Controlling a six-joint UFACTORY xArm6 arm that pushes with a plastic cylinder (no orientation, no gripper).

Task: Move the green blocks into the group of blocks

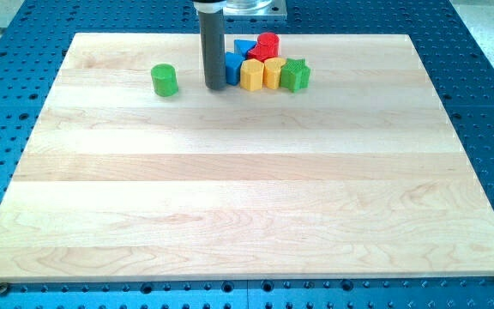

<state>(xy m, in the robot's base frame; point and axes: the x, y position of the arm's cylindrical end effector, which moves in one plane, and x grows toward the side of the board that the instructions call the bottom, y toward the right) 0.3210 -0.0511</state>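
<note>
A green cylinder (165, 80) stands alone near the view's top left of the wooden board (247, 189). A group of blocks sits at the top centre: a blue block (232, 67), a blue triangle (244, 48), two red blocks (266, 45), two yellow blocks (252, 75) (272, 72) and a green star (296, 75) at the group's right end. My tip (214, 87) rests on the board between the green cylinder and the group, right beside the blue block's left side. The rod hides part of that blue block.
The board lies on a blue perforated table (487, 103). The arm's grey mount (238, 7) shows at the view's top above the group.
</note>
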